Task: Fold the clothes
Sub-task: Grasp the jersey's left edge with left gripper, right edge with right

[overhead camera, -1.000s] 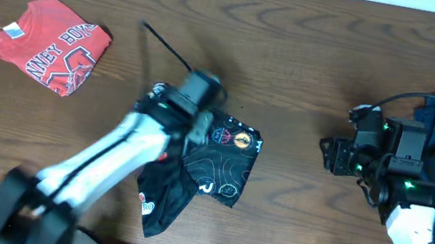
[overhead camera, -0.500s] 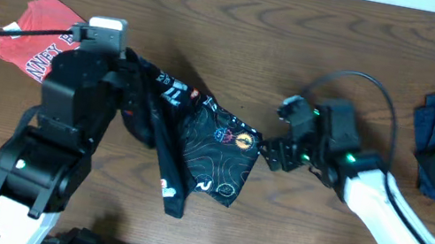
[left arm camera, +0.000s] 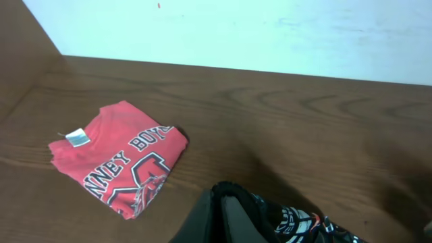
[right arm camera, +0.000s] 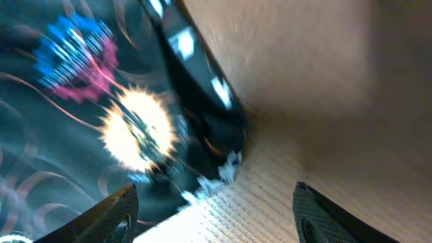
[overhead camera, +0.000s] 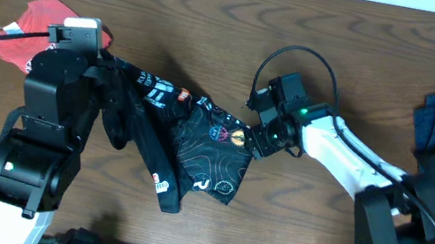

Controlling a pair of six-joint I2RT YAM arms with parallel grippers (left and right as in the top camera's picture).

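My right pincer (right arm camera: 216,206) had reached the one black jersey (overhead camera: 212,152), spread wide; my left pincer (left arm camera: 219,206) clamped it. One red tee (left arm camera: 118,165) lay apart.

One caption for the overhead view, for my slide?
Left gripper holds the black jersey; open right gripper at its edge.

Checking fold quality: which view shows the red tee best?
Left wrist: the whole red tee lies folded, lettering legible. Overhead shows only a part behind the left arm. Right wrist shows none of it.

The table (overhead camera: 218,14) is dark, grained matt wood; the black jersey (overhead camera: 212,152) is smooth printed cloth, and the red tee (left arm camera: 121,165) left of it is soft matt cloth.
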